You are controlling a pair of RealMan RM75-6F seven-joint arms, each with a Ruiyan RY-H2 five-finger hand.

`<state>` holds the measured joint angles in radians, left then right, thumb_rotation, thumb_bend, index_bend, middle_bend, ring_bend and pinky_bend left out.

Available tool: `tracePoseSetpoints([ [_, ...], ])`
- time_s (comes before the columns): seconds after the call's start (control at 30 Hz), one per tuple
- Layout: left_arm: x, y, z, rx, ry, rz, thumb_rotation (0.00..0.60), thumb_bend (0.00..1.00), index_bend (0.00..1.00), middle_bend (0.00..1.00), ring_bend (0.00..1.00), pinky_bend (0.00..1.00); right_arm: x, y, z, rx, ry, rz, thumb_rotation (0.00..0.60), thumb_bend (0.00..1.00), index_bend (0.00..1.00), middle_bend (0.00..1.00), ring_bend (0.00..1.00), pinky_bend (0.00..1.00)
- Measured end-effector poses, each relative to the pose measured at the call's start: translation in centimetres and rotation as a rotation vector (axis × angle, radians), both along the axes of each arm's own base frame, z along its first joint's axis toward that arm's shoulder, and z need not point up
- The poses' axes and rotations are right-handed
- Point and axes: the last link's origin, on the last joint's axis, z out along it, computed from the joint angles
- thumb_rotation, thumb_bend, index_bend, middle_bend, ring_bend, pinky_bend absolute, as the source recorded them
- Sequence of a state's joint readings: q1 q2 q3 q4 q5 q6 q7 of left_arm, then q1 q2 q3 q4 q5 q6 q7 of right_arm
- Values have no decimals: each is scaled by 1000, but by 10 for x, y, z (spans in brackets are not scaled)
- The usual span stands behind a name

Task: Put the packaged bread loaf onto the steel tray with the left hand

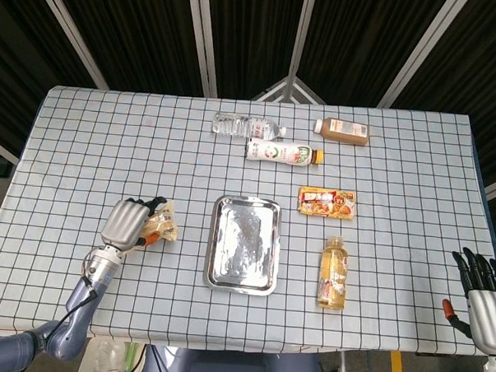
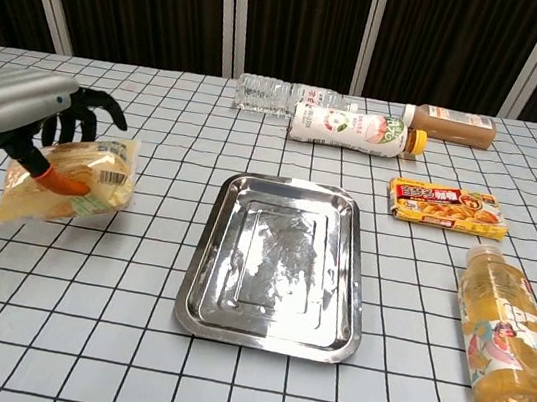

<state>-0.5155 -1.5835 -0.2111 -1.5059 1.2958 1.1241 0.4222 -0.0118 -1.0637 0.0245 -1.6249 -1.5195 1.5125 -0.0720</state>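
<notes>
Bread loaf (image 2: 69,181) in package, grasped by left robot hand (image 2: 19,113), lifted near left edge of desk (image 1: 85,146). Steel tray (image 1: 244,243) at middle, apart from loaf. Right robot hand (image 1: 480,291) released at right front corner, fingers spread.

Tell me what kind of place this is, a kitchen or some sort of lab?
Probably a lab test bench, not a kitchen: a checked tablecloth before dark curtains, groceries laid out apart, and a robot's left hand holding a packaged bread loaf beside a steel tray.
</notes>
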Motion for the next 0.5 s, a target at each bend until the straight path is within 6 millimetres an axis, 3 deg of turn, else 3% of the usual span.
tracePoseSetpoints([
  [0.27, 70, 34, 4, 8, -56, -121, 600, 339, 236, 518, 516, 502, 0, 0, 8, -14, -27, 7, 600, 406, 0, 0, 0, 0],
  [0.5, 118, 57, -23, -75, -58, -148, 600, 334, 242, 508, 516, 502, -4, -2, 14, -29, -47, -4, 600, 406, 0, 0, 0, 0],
])
